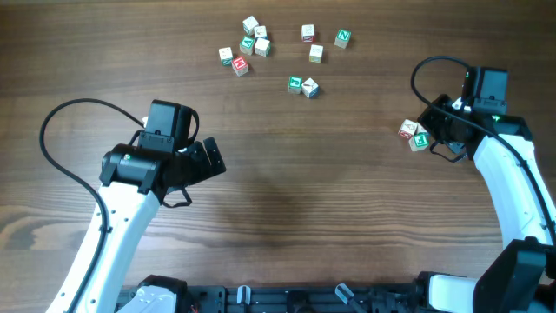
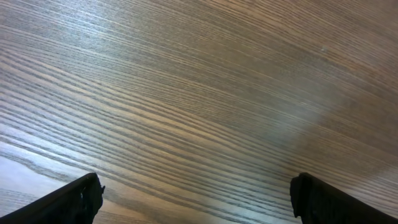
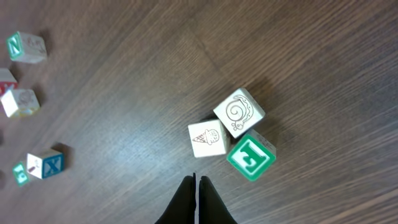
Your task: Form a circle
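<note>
Dark wood-grain table [image 1: 304, 200] filled the overhead view. Loose cubes [image 1: 262, 46] lay scattered near its far edge. The three-cube cluster [image 1: 414, 134] sat well apart from them toward the right side, just beside the right gripper [image 1: 437, 130]. The left gripper [image 1: 208, 159] hovered over bare wood at the left.

From the left wrist, only grain showed between the left gripper [image 2: 196, 196], whose fingers [image 2: 68, 202] stood wide apart.

From the right wrist, the right gripper [image 3: 197, 180] had its fingers pressed together, holding nothing, close below the three-cube cluster [image 3: 233, 124] without touching it. An ice-cream cube [image 3: 208, 138], a snail cube [image 3: 239, 112] and a green letter cube [image 3: 250, 155] touched one another there. Loose cubes [image 3: 28, 48] lay at the left edge.
</note>
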Controlling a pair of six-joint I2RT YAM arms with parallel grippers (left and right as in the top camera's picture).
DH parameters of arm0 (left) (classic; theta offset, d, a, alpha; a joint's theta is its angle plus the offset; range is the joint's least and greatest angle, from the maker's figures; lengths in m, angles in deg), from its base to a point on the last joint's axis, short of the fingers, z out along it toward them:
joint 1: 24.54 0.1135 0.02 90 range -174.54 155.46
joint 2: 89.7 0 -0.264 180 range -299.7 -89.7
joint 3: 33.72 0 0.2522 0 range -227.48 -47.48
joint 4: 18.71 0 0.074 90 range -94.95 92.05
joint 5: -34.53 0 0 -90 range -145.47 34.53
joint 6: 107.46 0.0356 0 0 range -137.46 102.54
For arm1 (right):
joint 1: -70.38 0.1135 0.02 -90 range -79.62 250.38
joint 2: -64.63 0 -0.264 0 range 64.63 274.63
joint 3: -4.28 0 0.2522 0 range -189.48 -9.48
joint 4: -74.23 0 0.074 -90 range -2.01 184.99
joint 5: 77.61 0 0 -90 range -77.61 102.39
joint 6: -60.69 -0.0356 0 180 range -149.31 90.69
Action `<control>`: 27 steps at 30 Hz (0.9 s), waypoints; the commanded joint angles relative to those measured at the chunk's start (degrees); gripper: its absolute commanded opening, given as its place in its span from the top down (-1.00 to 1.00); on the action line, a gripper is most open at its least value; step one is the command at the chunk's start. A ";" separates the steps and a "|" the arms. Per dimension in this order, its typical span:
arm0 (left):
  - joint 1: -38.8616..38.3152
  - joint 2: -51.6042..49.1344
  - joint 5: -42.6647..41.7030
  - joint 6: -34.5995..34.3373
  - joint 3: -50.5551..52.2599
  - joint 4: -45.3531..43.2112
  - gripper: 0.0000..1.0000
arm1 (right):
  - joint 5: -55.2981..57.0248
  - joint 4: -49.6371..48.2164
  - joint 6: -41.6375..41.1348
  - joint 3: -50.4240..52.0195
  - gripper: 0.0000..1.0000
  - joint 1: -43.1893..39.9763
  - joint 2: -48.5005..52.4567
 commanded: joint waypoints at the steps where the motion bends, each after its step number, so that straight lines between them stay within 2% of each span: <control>1: 0.44 0.13 -0.26 0.26 0.13 0.00 -1.00 | 2.36 -2.95 -1.42 -0.02 0.92 0.00 -0.17; 3: 0.44 0.13 -0.26 0.26 0.13 0.00 -1.00 | 1.49 -7.41 -0.70 0.66 0.91 0.00 1.01; 5: 0.44 0.13 -0.26 0.26 0.13 0.00 -1.00 | -0.72 -9.18 5.95 0.66 0.91 1.05 3.34; 8: 0.44 0.13 -0.26 0.28 0.13 0.00 -1.00 | -0.17 -12.17 6.12 0.66 0.92 1.90 6.91; 13: 0.44 0.13 -0.26 0.28 0.13 0.00 -1.00 | 0.02 -11.50 5.46 0.63 0.91 1.90 8.17; 17: 0.44 0.13 -0.26 0.28 0.13 0.00 -1.00 | 6.21 -11.08 3.98 0.63 0.91 1.90 8.61; 22: 0.44 0.13 -0.26 0.26 0.13 0.00 -0.98 | 2.89 -14.88 3.19 0.61 0.91 1.86 12.83; 27: 0.44 0.13 -0.26 0.26 0.13 0.00 -1.00 | 4.20 -15.54 3.21 0.57 0.90 1.79 14.23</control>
